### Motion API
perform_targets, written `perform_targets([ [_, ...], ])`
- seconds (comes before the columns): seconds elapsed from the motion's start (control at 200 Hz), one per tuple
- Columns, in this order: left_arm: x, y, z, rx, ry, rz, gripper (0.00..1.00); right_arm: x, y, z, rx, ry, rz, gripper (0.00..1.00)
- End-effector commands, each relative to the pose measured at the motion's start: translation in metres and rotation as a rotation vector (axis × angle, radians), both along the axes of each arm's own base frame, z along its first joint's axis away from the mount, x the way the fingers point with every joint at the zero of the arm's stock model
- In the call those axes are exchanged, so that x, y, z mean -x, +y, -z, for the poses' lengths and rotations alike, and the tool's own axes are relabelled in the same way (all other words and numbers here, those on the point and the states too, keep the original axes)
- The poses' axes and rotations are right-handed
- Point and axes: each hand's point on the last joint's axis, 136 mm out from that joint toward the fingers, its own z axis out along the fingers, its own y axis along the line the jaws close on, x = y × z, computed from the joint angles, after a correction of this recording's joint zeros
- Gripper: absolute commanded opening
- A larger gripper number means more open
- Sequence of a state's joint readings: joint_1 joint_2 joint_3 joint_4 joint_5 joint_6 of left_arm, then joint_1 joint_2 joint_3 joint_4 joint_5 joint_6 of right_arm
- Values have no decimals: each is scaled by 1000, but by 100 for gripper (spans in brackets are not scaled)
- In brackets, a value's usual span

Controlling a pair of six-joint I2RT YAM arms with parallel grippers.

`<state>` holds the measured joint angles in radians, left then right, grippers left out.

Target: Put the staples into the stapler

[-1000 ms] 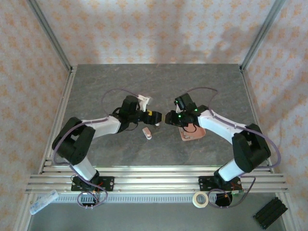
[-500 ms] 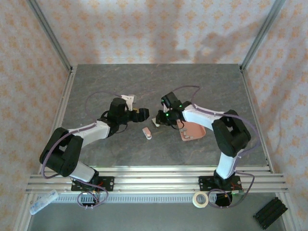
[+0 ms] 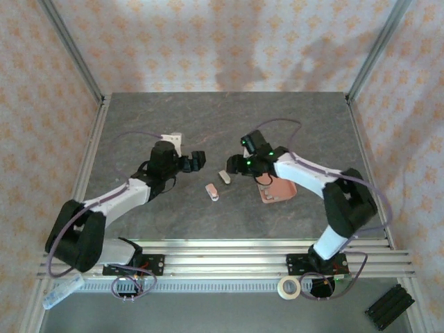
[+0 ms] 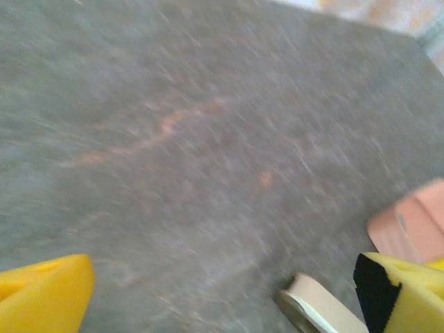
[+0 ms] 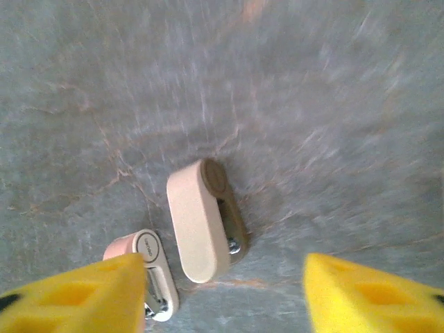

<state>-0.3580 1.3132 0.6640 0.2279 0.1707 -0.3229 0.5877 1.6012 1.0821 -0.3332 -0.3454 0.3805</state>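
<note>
Stapler (image 5: 198,222) lies near the empty, wide-open right hand (image 3: 234,165); left hand (image 3: 195,161) apparently likewise.

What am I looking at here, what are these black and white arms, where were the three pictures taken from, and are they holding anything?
These are two robot arms bolted at the near edge of a grey table. The wide picture comes from a fixed camera above and behind them. The other two come from cameras on the wrists, so the yellow fingers at the bottom are each gripper's own. On the table lie a cream mini stapler, a pink-and-white mini stapler and a salmon-pink tray. The left gripper and the right gripper both stand open and hold nothing; the right one hangs over the two staplers.
</note>
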Motion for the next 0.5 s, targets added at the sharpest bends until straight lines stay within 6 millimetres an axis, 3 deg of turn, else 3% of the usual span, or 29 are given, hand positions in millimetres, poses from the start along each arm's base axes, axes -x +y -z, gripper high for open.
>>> perform_targets([
  [0.0, -3, 67, -13, -241, -78, -261, 100, -26, -58, -33, 100, -185, 141, 100],
  [0.11, 3, 105, -27, -386, -162, -408, 100, -39, -118, -45, 238, -307, 265, 100],
  [0.235, 10, 134, -20, -490, -173, -515, 100, -40, -189, -48, 362, -439, 463, 99],
  [0.38, 4, 141, -18, -538, -182, -496, 100, -34, -236, -43, 451, -502, 553, 99],
  [0.495, 2, 149, 11, -528, -185, -480, 100, -34, -263, -30, 477, -505, 616, 100],
])
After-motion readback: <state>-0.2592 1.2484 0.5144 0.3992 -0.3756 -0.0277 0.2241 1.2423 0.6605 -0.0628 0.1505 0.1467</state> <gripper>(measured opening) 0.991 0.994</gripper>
